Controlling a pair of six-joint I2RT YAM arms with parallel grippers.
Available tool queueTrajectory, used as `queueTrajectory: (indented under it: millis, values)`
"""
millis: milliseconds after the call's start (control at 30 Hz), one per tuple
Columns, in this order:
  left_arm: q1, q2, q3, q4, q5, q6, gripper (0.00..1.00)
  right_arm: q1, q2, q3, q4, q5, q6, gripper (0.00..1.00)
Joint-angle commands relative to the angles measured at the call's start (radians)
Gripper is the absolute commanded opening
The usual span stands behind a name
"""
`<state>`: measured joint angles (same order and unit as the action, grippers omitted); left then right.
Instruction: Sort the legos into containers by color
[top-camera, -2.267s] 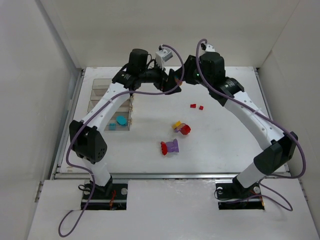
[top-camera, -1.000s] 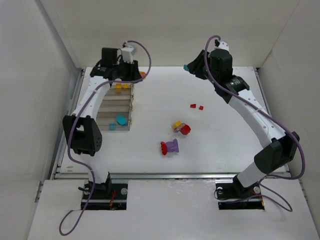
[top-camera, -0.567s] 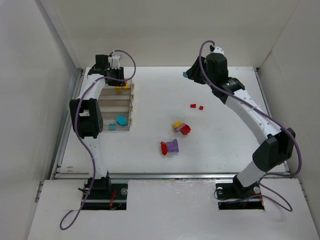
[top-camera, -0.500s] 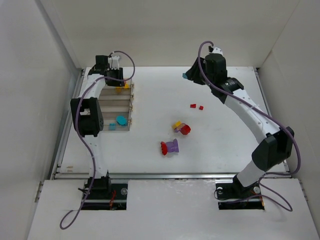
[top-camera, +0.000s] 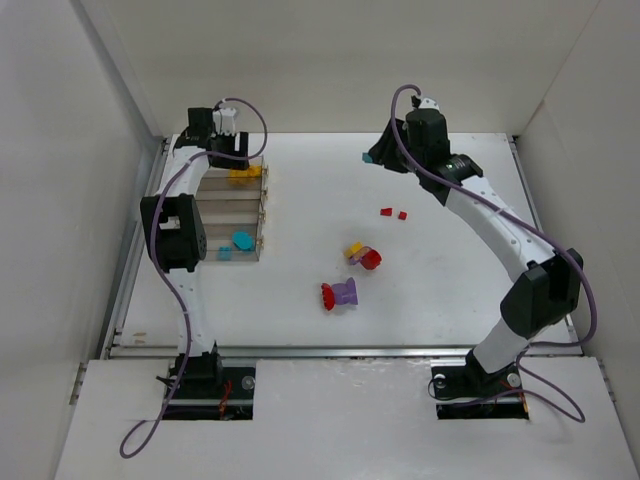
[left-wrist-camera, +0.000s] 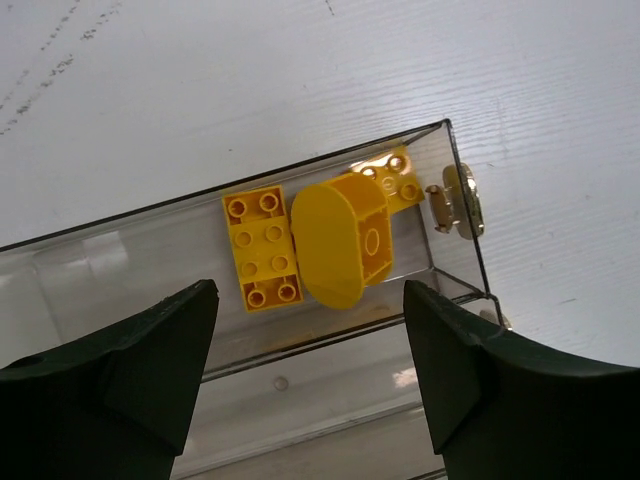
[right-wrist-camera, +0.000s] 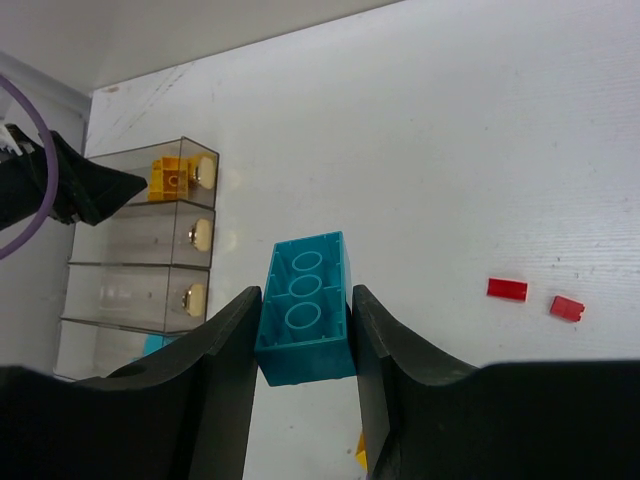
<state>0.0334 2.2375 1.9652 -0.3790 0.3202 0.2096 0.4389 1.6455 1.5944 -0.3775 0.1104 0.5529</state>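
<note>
Left gripper (left-wrist-camera: 310, 300): jaws wide apart with nothing between them; it hangs over the far bin at the far left of the table (top-camera: 450, 290).
Left fingers (left-wrist-camera: 120, 390): dark, one at each side of the wrist view, clear of the bricks below.
Right gripper (right-wrist-camera: 305, 300): clamped on a cyan brick (right-wrist-camera: 303, 325), raised over the far middle of the table, well to the right of the bins.
Cyan brick: its hollow underside, with three round sockets, faces the wrist camera; the fingers (right-wrist-camera: 215, 380) pinch its two long sides.
Bins (top-camera: 228, 212): four clear ones joined in a row running near to far along the left side of the table, with gold clasps (left-wrist-camera: 460, 200) at their right ends.
Far bin (left-wrist-camera: 130, 250): holds yellow bricks (left-wrist-camera: 264, 248), namely a studded block, a rounded piece touching its right side, and a third studded one beyond that, by the right end wall.
Near bin (top-camera: 256, 253): two cyan pieces (top-camera: 241, 240) lie in it.
Red bits (top-camera: 393, 213): two small flat ones just beside each other on the table, right of the middle.
Yellow-red clump (top-camera: 362, 254): mid-table, nearer than the red bits.
Red-purple clump (top-camera: 341, 293): near the yellow-red clump, on its near left, apart from it.
</note>
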Motion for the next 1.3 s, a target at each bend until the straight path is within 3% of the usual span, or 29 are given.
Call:
queueTrajectory:
  millis: [0,167,333,433,500,600,767,1100,1267]
  values:
    - [0.002,-0.029,0.044,-0.014,-0.047,0.036,0.72,-0.003,0.011,0.068,0.015,-0.008,-0.011,0.0]
    - [0.002,-0.105,0.066,-0.002,-0.052,0.036,0.72,-0.003,0.031,0.078,0.025,-0.076,-0.021,0.0]
    - [-0.026,-0.229,0.015,0.026,0.14,0.143,0.71,-0.003,0.053,0.117,0.049,-0.262,-0.128,0.0]
    - [-0.091,-0.335,-0.064,-0.007,0.267,0.391,0.71,-0.003,0.077,0.151,0.026,-0.414,-0.224,0.0]
    - [-0.15,-0.428,-0.156,-0.064,0.36,0.635,0.8,-0.003,0.088,0.179,0.008,-0.51,-0.275,0.0]
    - [-0.214,-0.493,-0.209,-0.112,0.387,0.766,0.86,-0.003,0.097,0.188,-0.011,-0.599,-0.297,0.0]
    - [-0.321,-0.493,-0.147,-0.13,0.439,0.761,0.93,0.006,0.097,0.133,0.081,-0.687,-0.196,0.0]
    - [-0.449,-0.527,-0.207,-0.182,0.362,0.841,0.92,0.006,0.05,0.07,0.144,-0.676,-0.114,0.0]
    - [-0.504,-0.547,-0.245,-0.082,0.291,0.762,0.88,0.015,0.03,0.033,0.163,-0.687,-0.105,0.0]
